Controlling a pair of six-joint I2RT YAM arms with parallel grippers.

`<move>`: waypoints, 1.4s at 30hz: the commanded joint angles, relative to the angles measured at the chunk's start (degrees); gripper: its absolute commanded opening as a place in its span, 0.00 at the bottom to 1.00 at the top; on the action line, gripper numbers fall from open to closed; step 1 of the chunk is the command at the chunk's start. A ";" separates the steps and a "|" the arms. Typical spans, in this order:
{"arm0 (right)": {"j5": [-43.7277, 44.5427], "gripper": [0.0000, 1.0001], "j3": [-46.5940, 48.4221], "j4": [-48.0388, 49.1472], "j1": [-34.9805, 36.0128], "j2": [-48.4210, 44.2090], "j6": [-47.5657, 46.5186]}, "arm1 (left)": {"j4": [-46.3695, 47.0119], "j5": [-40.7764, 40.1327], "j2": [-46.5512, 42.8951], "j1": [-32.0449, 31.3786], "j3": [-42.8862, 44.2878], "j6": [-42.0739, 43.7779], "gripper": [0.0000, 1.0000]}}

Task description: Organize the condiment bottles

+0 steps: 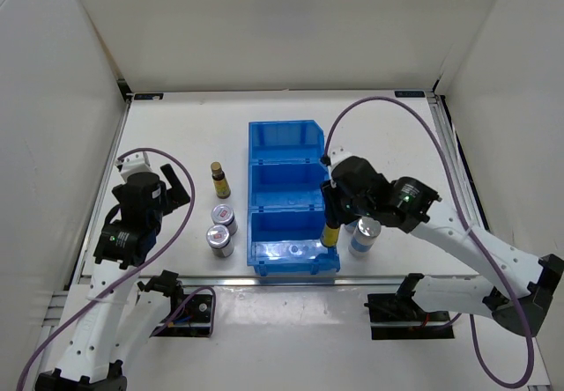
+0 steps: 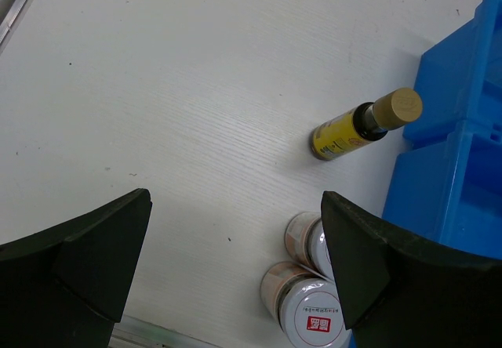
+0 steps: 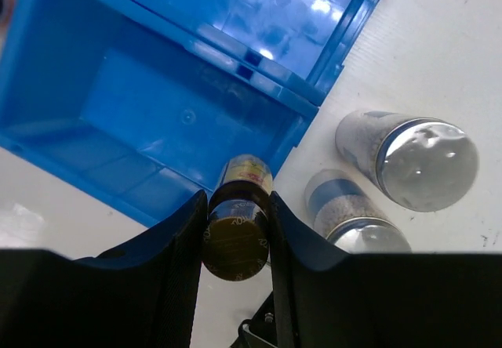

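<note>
1. the left arm is folded back at the left side of the white table (image 1: pixel 176 127). the left gripper (image 2: pixel 235 207) hangs above the surface, its black fingers (image 2: pixel 78 270) spread wide with nothing between them.
2. the right arm reaches in from the right, across to the near right corner of the blue bin (image 1: pixel 286 149). the right gripper (image 3: pixel 237 215) is closed tight on the held amber bottle (image 3: pixel 238 234), one finger against each side.
3. the bin is glossy moulded plastic with three compartments. the table has a matt, faintly grained surface.
4. the held amber bottle is dark glass with a yellow label and sits at the right wall of the near compartment. it cannot be told whether it is inside or just outside.
5. the second amber bottle (image 2: pixel 357 125) has a tan cap and yellow label and stands on the table left of the bin, apart from it.
6. the far left jar (image 2: pixel 310 238) and near left jar (image 2: pixel 314 317) are squat cylinders touching each other. the near lid bears a red mark.
7. the inner right jar (image 3: pixel 357 219) and outer right jar (image 3: pixel 408 160) have reflective silver lids and stand close together, just right of the bin.
</note>
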 commanded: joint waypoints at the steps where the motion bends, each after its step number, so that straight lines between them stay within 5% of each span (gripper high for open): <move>1: 2.95 0.00 -2.47 10.01 1.42 -1.89 2.42 | 0.36 0.59 -0.19 -0.28 -0.11 0.14 1.00; 22: 9.63 0.02 -10.75 14.76 6.43 6.97 7.87 | 0.36 1.11 0.34 -0.28 -0.11 0.14 1.00; 23: 10.34 0.06 -10.74 14.15 7.30 6.98 7.87 | 0.36 1.12 0.95 -0.28 -0.11 0.14 1.00; 26: 11.92 0.45 -9.34 12.66 8.53 7.86 9.10 | 0.36 2.35 1.66 -0.28 -0.11 0.75 1.00; 27: 12.53 0.70 -9.33 11.87 9.06 7.86 9.10 | 0.36 2.87 2.18 -0.28 -0.11 0.75 1.00; 30: 16.30 0.99 -7.15 9.33 9.68 6.29 9.80 | 0.36 4.62 2.19 -0.28 0.42 0.75 1.00; 37: 29.49 1.00 -2.14 0.72 9.68 -5.22 10.42 | 3.43 11.04 2.72 -0.28 0.42 3.39 1.00; 42: 40.12 1.00 -0.80 -10.09 9.68 -13.04 11.99 | 4.58 22.46 12.26 -0.28 4.89 5.41 0.94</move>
